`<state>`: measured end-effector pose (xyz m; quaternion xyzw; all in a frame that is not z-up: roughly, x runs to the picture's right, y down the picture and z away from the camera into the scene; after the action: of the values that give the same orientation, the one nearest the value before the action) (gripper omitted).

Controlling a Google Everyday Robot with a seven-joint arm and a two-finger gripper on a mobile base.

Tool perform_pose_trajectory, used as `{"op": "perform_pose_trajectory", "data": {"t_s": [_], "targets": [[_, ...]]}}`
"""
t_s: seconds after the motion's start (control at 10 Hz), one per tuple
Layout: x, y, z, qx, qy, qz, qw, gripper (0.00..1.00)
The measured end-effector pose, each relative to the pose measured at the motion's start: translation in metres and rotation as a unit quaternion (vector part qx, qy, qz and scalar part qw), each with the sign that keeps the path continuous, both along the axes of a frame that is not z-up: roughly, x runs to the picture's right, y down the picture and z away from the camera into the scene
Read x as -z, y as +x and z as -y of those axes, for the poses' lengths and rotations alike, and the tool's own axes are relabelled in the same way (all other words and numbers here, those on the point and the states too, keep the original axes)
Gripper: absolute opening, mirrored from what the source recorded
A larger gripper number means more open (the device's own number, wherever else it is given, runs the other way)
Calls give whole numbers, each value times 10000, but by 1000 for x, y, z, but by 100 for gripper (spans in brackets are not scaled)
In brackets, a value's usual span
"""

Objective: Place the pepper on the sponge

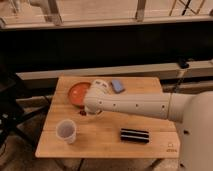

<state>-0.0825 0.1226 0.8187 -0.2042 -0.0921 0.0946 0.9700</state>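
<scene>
A small dark red pepper (83, 114) shows just in front of the orange bowl (78, 93), at the lower left end of my white arm. My gripper (91, 113) points down at the table right beside the pepper, and the arm hides most of it. Whether it holds the pepper I cannot tell. The light blue sponge (118, 85) lies flat near the table's far edge, to the right of the bowl and behind the arm.
A translucent cup (66, 131) stands at the front left of the wooden table (105, 145). A black rectangular object (134, 135) lies at the front right. A dark wall and a ledge run behind the table.
</scene>
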Motion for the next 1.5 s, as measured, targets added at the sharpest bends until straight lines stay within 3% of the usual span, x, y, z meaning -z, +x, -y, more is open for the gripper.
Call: {"op": "perform_pose_trajectory", "data": {"t_s": [0.4,0.6,1.2,1.5], "targets": [[-1,-33,8,7,226,143,9996,0],[-5,-37,11,94,274,232,9993,0],[8,-73,-24,630,216,665,9956,0],[5,-61,-19,525,224,569,9967,0]]}}
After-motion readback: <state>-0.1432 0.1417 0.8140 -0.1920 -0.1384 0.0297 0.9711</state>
